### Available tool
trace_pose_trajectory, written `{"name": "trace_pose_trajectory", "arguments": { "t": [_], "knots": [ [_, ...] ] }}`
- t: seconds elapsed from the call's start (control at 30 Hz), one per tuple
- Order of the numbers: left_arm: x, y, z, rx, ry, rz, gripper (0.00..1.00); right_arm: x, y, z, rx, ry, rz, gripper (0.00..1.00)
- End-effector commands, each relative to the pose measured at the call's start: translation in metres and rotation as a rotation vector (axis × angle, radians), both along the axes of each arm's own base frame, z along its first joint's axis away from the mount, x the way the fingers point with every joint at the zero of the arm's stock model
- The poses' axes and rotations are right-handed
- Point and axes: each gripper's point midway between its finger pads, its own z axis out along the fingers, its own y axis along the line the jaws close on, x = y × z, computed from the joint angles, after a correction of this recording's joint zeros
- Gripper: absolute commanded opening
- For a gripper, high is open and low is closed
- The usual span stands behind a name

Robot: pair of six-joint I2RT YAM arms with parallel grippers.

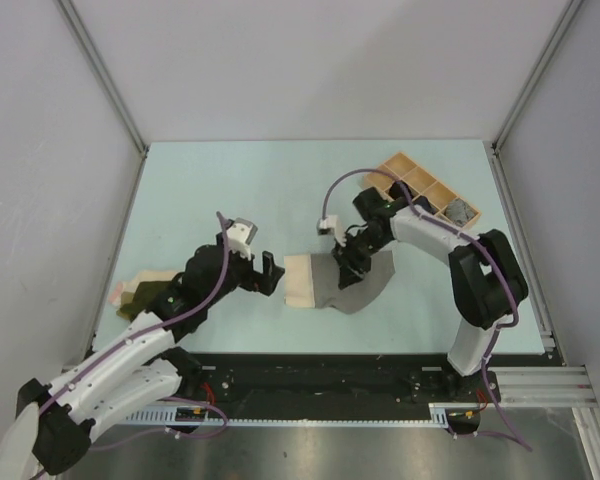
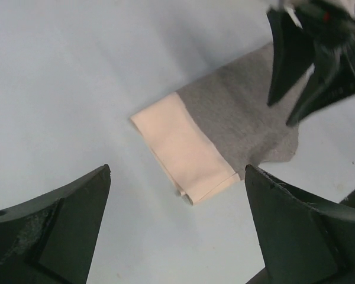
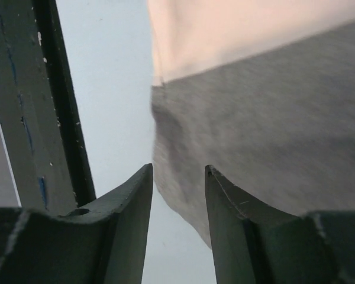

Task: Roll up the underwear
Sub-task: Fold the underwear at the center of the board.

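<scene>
Our left gripper (image 1: 270, 272) stands released beside the pale pink waistband of the grey underwear (image 1: 300, 279); our right gripper (image 1: 346, 268), jaws parted, grasping nothing, hovers over the grey underwear (image 1: 372, 283).

Grey underwear (image 1: 368, 282): spread flat, centre of table (image 1: 230, 180).
Pink-beige waistband (image 1: 300, 279): rectangle, forming the grey piece's left edge.
Olive green underwear (image 1: 158, 296): crumpled, far left.
</scene>
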Motion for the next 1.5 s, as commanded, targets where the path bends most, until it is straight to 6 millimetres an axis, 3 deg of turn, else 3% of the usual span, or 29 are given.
{"name": "trace_pose_trajectory", "arguments": {
  "t": [0.0,0.1,0.13,0.2,0.33,0.47,0.6,0.8,1.03,1.33,1.47],
  "knots": [
    [-0.005,-0.039,0.01,0.106,-0.02,-0.317,0.98,0.016,-0.023,0.039,0.122,-0.075,0.062,0.46],
    [-0.028,-0.056,-0.011,0.17,0.047,-0.558,0.91,0.0,-0.038,0.035,0.131,-0.124,0.202,0.47],
    [-0.03,-0.057,-0.021,0.227,0.023,-0.629,0.89,-0.01,-0.046,0.026,0.137,-0.118,0.23,0.48],
    [-0.037,-0.056,-0.036,0.3,-0.025,-0.693,0.9,-0.013,-0.05,0.028,0.191,-0.2,0.29,0.49],
    [-0.034,-0.049,-0.039,0.415,-0.275,-0.793,0.95,-0.01,-0.053,0.023,0.243,-0.391,0.416,0.6],
    [-0.049,-0.054,-0.038,0.435,-0.447,-0.917,0.97,-0.015,-0.041,0.012,0.244,-0.48,0.494,0.62],
    [-0.05,-0.058,-0.056,0.493,-0.439,-0.976,0.96,-0.024,-0.036,-0.012,0.192,-0.527,0.564,0.62],
    [-0.047,-0.068,-0.083,0.567,-0.395,-1.035,0.86,-0.024,-0.032,-0.025,0.17,-0.594,0.596,0.62],
    [-0.037,-0.063,-0.123,0.682,-0.306,-1.061,0.77,-0.025,-0.028,-0.038,0.15,-0.65,0.63,0.62],
    [-0.02,-0.061,-0.131,0.749,-0.333,-1.017,0.76,-0.03,-0.029,-0.057,0.08,-0.694,0.688,0.57],
    [-0.021,-0.059,-0.14,0.763,-0.306,-1.036,0.68,-0.029,-0.031,-0.057,0.067,-0.692,0.678,0.48]
  ]
}}
